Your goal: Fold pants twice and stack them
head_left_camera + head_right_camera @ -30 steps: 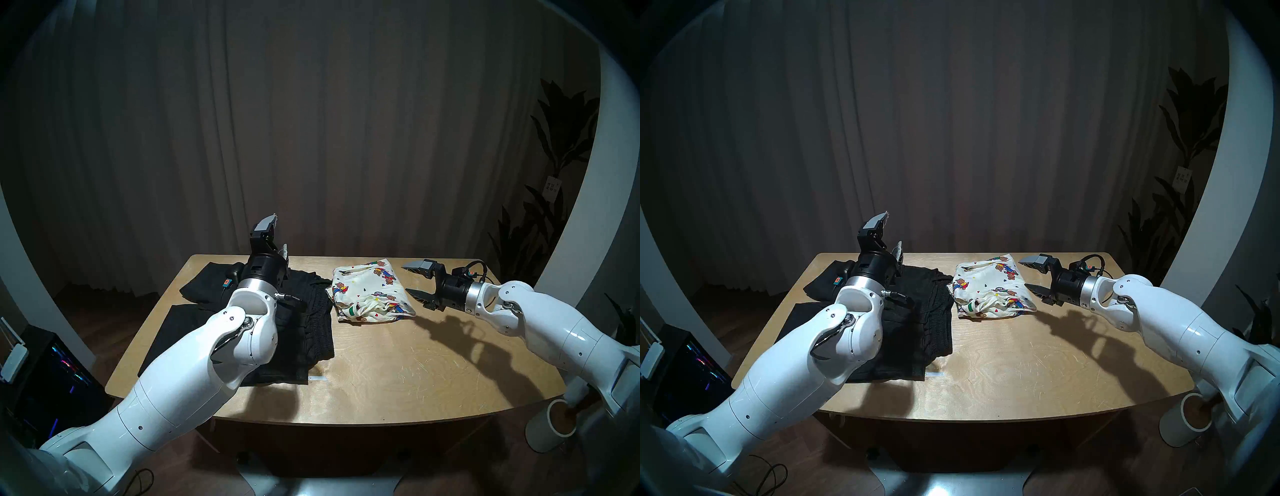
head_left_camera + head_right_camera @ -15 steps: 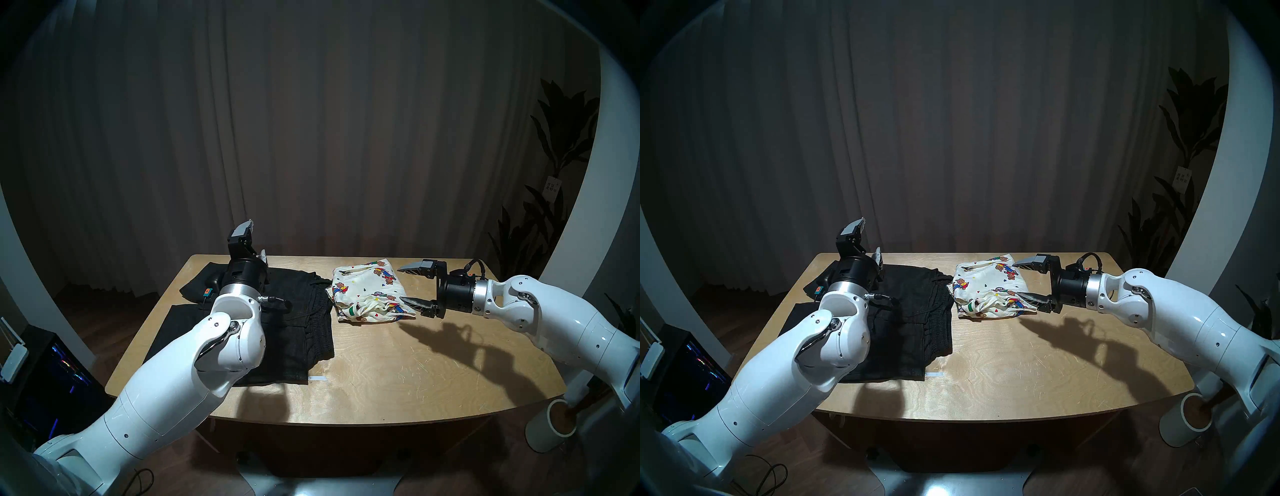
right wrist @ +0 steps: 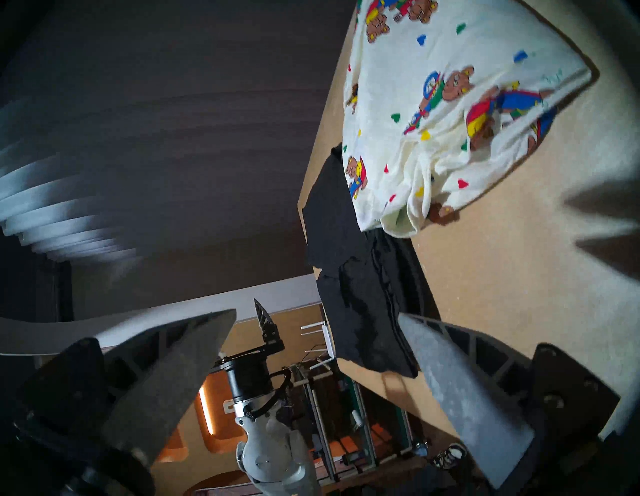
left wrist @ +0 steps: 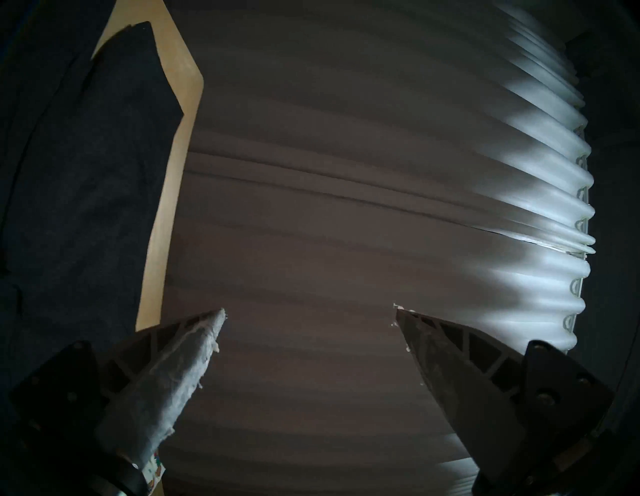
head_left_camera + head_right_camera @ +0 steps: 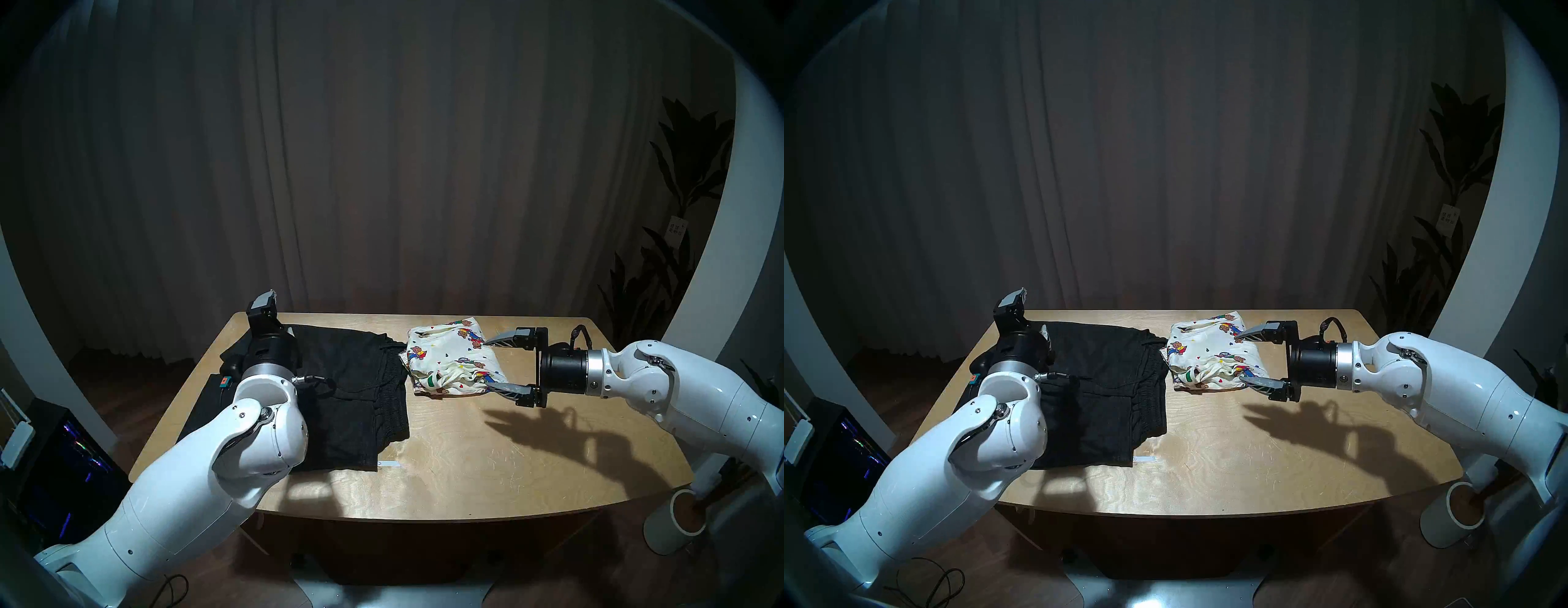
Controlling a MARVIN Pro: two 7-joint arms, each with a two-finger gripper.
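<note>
So both pairs sit on the pale plywood table (image 5: 488, 458), side by side toward the far edge. The charcoal-black knit shorts with the ribbed waistband (image 5: 360, 382) lie flat on the left half, and the cream cotton shorts printed with teddy bears and little hearts (image 5: 449, 356) are loosely folded just right of them, edges about touching. The left gripper (image 4: 308, 311) hovers over the far left corner, jaws wide apart, holding nothing. The right gripper (image 5: 496, 363) is spread wide too, fingers just beside the bear shorts' right edge, not clamped on anything.

Left hand (image 4: 309, 313) level with fingers spread wide and empty, right hand (image 5: 494, 364) likewise, angled slightly down.
</note>
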